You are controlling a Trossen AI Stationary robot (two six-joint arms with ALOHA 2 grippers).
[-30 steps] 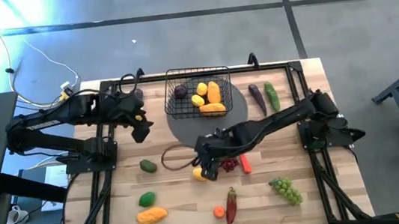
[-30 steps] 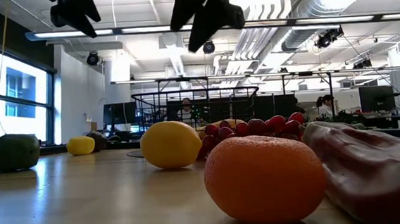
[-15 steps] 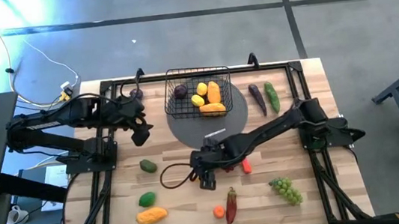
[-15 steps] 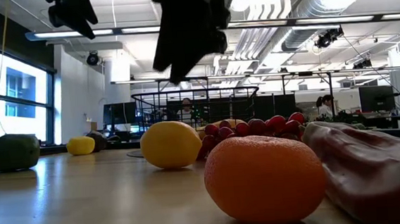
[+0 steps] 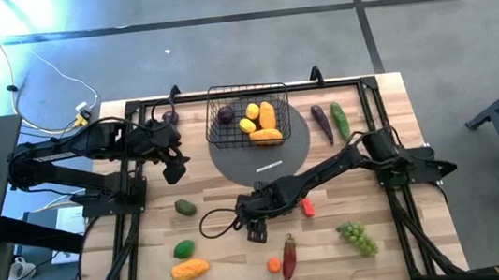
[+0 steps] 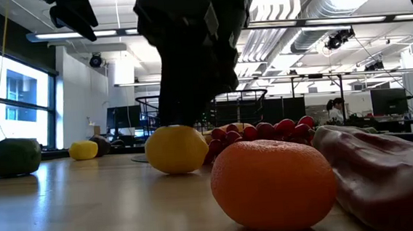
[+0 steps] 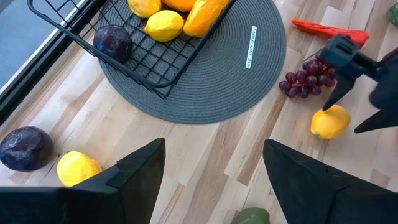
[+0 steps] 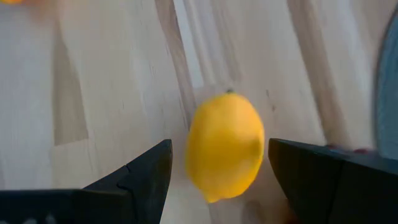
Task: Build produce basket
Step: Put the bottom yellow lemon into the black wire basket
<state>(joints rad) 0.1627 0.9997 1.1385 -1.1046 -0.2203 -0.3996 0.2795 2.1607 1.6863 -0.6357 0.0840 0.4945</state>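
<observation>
While the basket [image 5: 248,114] sits on the grey mat [image 5: 290,149] at the far middle of the surface [image 5: 214,243], holding a plum, two lemons and two orange pieces, one lemon [image 8: 225,147] lies on bare wood just beside the red grapes [image 7: 306,78], in front of the mat. The right gripper [image 8: 217,171] is low over this lemon, fingers [image 8: 134,177] wide on either side of it, not touching. The left gripper [image 7: 214,165] hangs near the basket's left side, fingers [image 7: 140,168] wide and holding nothing.
</observation>
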